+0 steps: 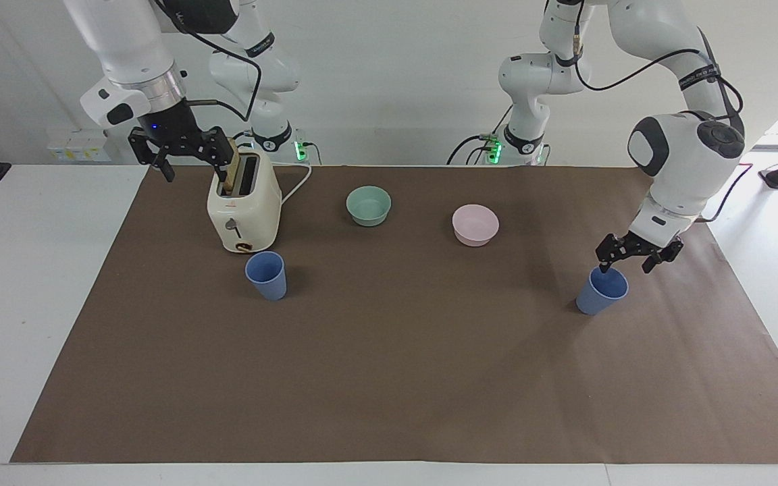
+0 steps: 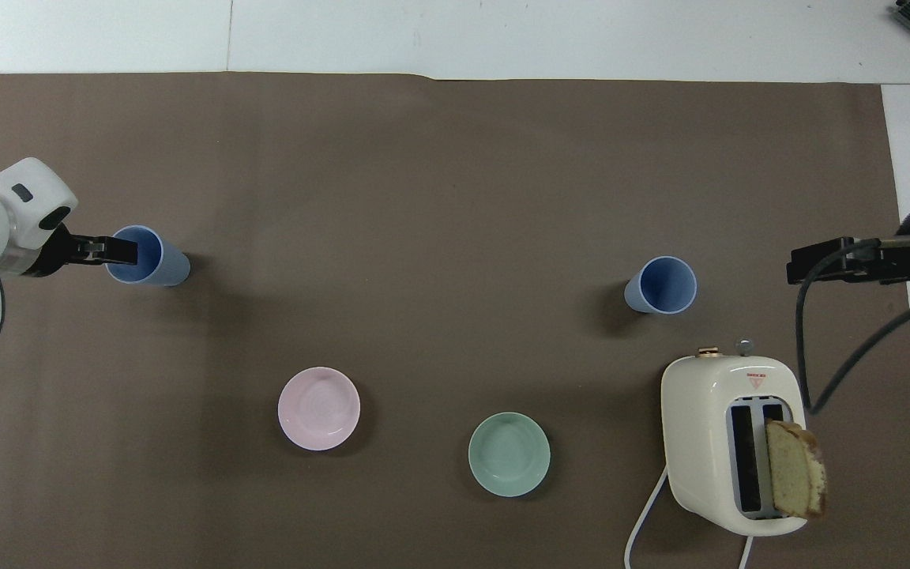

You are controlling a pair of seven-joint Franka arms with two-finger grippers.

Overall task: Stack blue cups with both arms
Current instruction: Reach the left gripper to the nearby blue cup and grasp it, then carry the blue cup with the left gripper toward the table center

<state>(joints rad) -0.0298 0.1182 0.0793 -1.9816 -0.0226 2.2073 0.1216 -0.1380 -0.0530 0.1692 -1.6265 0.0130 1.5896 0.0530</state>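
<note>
Hovering: left hand (image 1: 627,262) open over cup (image 1: 602,291) | right hand (image 1: 190,159) open near toaster (image 1: 244,202)

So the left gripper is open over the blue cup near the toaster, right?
Not quite: the open left gripper is over the blue cup at the left arm's end of the table, well away from the toaster. The facing view shows it.
</note>
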